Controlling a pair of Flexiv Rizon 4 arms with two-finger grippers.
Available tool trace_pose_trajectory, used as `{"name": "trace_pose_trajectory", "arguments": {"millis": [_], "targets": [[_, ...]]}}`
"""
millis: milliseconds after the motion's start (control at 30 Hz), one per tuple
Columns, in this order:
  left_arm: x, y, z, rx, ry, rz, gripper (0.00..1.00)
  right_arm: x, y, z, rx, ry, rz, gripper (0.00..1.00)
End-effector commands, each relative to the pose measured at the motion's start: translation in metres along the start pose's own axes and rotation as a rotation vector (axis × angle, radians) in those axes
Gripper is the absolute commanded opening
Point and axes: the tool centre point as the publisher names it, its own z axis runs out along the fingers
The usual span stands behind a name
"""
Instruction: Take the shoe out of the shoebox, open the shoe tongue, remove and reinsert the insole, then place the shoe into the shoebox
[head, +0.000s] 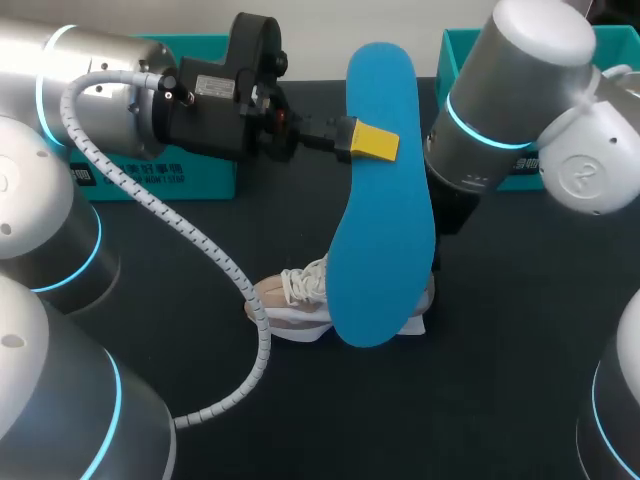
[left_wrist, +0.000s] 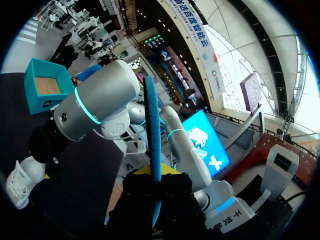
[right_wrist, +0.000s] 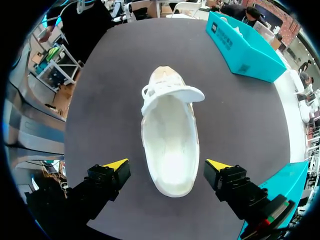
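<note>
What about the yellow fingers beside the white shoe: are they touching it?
Apart. The right wrist view shows the right gripper open, with dark table showing on both sides between it and the shoe.

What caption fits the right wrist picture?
Open right tool hovers over the white shoe, its tongue folded back.

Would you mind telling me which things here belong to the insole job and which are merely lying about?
Job: blue insole, pinched in left gripper; white shoe, under open right gripper; teal shoebox at back left.
Lying about: second teal box at back right, perhaps the lid; black table.
</note>
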Motion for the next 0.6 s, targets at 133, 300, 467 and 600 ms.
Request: {"name": "trace_pose_trajectory", "arguments": {"millis": [133,300,467,600], "targets": [[-0.001,-0.001,0.002,-0.001,-0.001,0.000,0.00,0.001,0.000,0.001,0.002,-0.002,0.001,1.00],[-0.001,-0.001,0.002,-0.001,-0.001,0.000,0.00,0.001,0.000,0.001,0.002,-0.002,0.001,1.00],[-0.001,-0.001,0.002,-0.001,-0.001,0.000,0.00,0.001,0.000,0.001,0.002,-0.002,0.001,1.00],[-0.001,-0.001,0.002,-0.001,-0.001,0.000,0.00,-0.010,0.005,0.005,0.021,0.010,-0.023,1.00]]}}
